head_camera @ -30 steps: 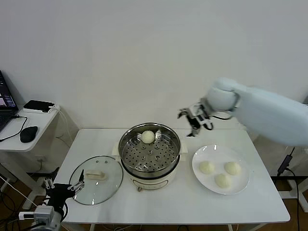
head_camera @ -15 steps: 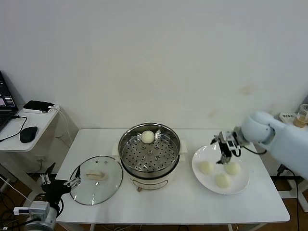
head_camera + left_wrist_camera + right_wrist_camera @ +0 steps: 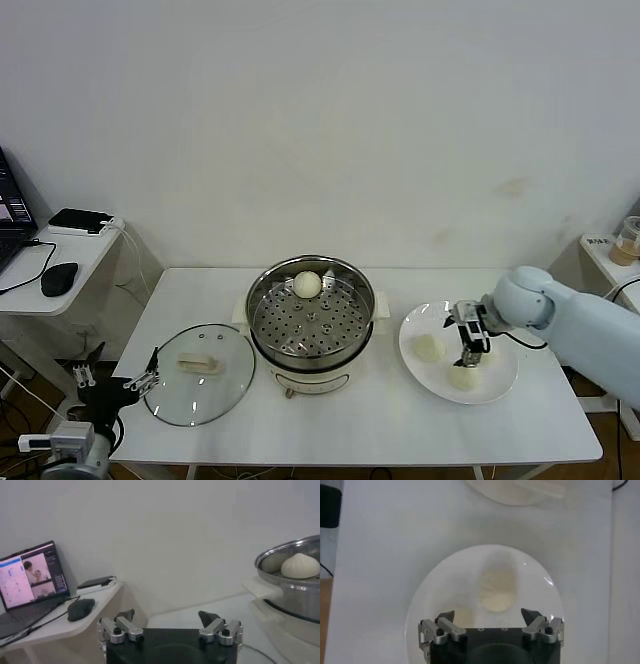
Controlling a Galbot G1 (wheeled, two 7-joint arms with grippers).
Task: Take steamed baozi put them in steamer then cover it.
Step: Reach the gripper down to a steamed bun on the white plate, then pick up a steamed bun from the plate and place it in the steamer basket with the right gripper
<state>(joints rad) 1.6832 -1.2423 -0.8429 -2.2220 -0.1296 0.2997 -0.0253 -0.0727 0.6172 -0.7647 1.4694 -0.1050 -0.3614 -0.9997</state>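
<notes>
**Second baozi pick-up pending at plate**

Left pincer (image 3: 112,383) parked off the table's near-left corner, jaws open, empty. Cover (image 3: 200,373) flat on table (image 3: 330,420), left of steamer (image 3: 311,312); one baozi (image 3: 308,285) inside, far side. Right pincer (image 3: 471,339) open above plate (image 3: 415,357), over its remaining baozi (image 3: 430,348). Advised: centre jaws astride one bun, descend straight, close gently to avoid denting dough.
</notes>
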